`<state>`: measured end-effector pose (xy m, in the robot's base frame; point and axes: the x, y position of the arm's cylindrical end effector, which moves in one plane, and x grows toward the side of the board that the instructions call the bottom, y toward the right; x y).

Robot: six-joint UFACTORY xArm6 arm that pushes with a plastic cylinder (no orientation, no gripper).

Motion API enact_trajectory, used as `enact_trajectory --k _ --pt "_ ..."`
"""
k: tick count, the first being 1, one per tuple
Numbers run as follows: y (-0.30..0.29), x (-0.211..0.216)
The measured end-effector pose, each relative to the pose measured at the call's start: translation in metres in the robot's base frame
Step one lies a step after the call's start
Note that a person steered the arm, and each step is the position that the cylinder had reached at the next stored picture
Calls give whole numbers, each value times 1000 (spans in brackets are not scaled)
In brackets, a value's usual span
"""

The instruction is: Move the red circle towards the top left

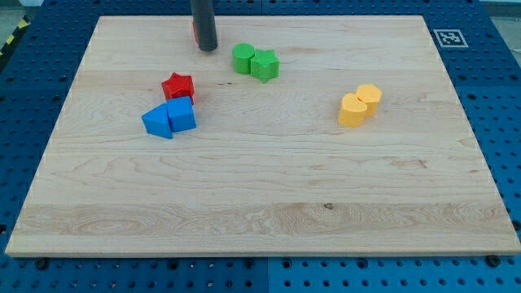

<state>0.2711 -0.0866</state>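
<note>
My tip [207,49] stands on the board near the view's top, left of centre. The red circle [194,33] is almost wholly hidden behind the rod; only a thin red sliver shows at the rod's left edge, touching or very close to it. A red star [177,86] lies below and to the left of my tip, well apart from it.
A blue triangle [157,121] and a blue cube [181,115] sit together just below the red star. A green circle [242,59] and a green star [264,64] touch each other right of my tip. Two yellow blocks [358,106] sit at the right. The wooden board [260,203] lies on a blue pegboard.
</note>
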Motion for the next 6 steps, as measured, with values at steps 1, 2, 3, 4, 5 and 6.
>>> enact_trajectory --k 1,2,3,4,5,6 --pt "40 1" --pt "42 -18" --pt "15 -25" --pt "-13 -37" --pt "-38 -46" --pt "-49 -44"
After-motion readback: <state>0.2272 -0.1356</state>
